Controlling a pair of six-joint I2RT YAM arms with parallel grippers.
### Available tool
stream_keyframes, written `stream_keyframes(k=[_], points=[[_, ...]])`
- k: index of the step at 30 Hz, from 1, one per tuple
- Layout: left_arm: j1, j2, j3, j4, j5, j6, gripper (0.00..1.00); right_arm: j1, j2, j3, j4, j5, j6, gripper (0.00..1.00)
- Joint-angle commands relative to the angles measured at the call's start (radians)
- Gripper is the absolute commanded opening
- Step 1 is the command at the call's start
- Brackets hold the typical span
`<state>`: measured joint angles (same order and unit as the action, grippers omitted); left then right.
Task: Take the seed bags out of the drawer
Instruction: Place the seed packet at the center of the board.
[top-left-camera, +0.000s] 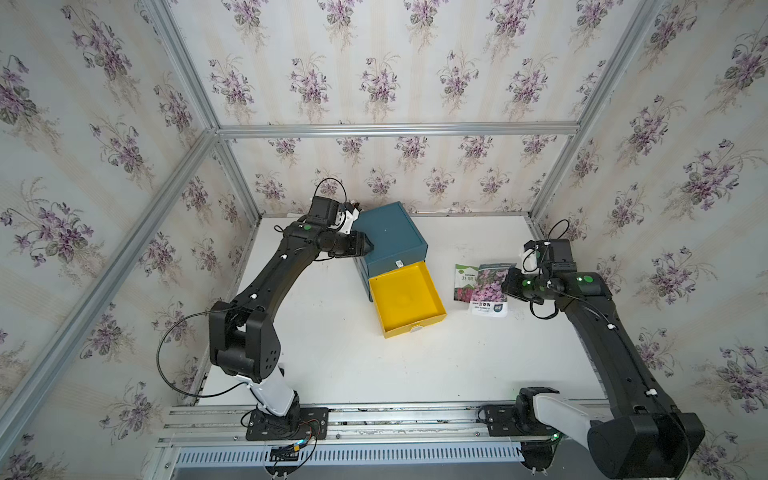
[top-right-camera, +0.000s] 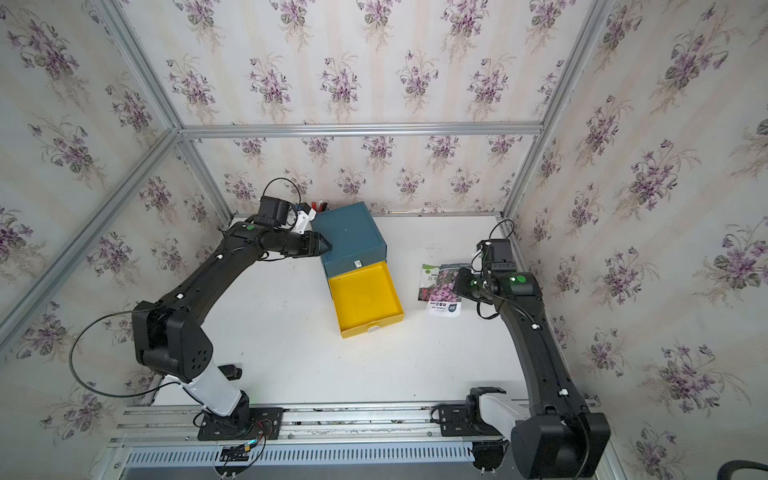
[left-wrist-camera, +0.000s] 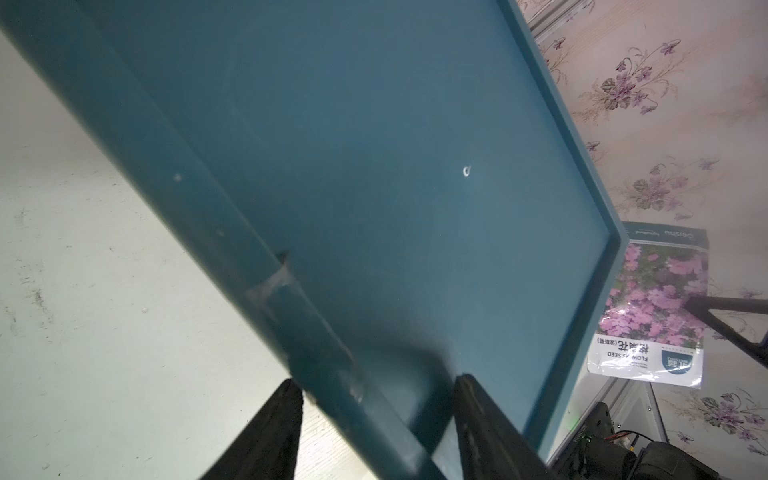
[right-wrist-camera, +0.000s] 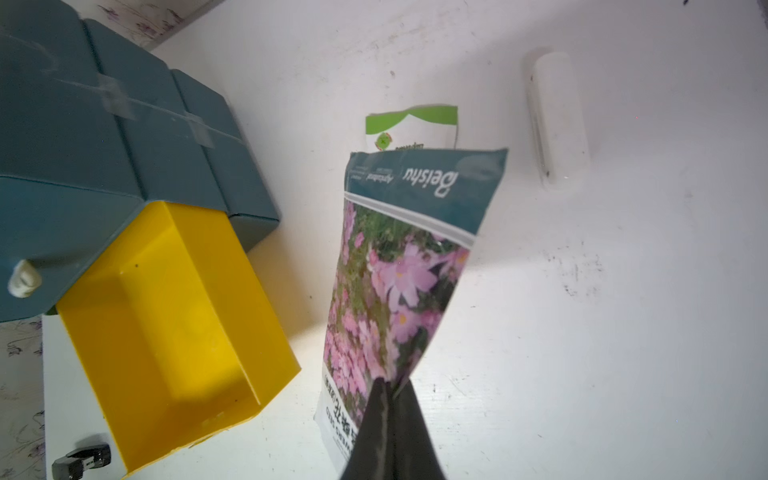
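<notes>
The yellow drawer (top-left-camera: 405, 297) (top-right-camera: 363, 297) (right-wrist-camera: 166, 311) stands pulled out of the blue cabinet (top-left-camera: 390, 237) (top-right-camera: 349, 235), and its floor is bare. To its right, my right gripper (right-wrist-camera: 388, 384) (top-left-camera: 506, 284) is shut on the edge of a pink-flower seed bag (right-wrist-camera: 399, 270) (top-left-camera: 488, 289) (left-wrist-camera: 656, 299), tilting it up off the table. A second seed bag (right-wrist-camera: 411, 124) (top-left-camera: 465, 276) with a green and white top lies partly under it. My left gripper (left-wrist-camera: 377, 379) (top-left-camera: 368, 246) straddles the cabinet's upper left edge, open around it.
Wallpapered walls and aluminium posts close in the white table (top-left-camera: 332, 353) on three sides. A white oblong piece (right-wrist-camera: 557, 120) lies beyond the bags. A small black clip (right-wrist-camera: 83, 461) sits by my left arm's base. Red-tipped items (top-right-camera: 318, 204) stand behind the cabinet.
</notes>
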<state>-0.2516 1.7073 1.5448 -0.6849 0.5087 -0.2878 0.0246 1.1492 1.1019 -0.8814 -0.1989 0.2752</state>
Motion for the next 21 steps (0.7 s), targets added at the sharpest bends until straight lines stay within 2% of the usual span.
stream_keyframes(k=[1, 12, 21], points=[[-0.002, 0.021, -0.017, -0.227, -0.103, 0.049, 0.61, -0.028, 0.035, -0.014, 0.01, -0.005, -0.051, 0.0], [-0.002, 0.026, -0.012, -0.229, -0.106, 0.051, 0.61, -0.161, 0.194, -0.06, 0.038, 0.008, -0.133, 0.0], [-0.002, 0.035, 0.004, -0.238, -0.112, 0.058, 0.61, -0.186, 0.325, -0.073, 0.041, 0.024, -0.119, 0.0]])
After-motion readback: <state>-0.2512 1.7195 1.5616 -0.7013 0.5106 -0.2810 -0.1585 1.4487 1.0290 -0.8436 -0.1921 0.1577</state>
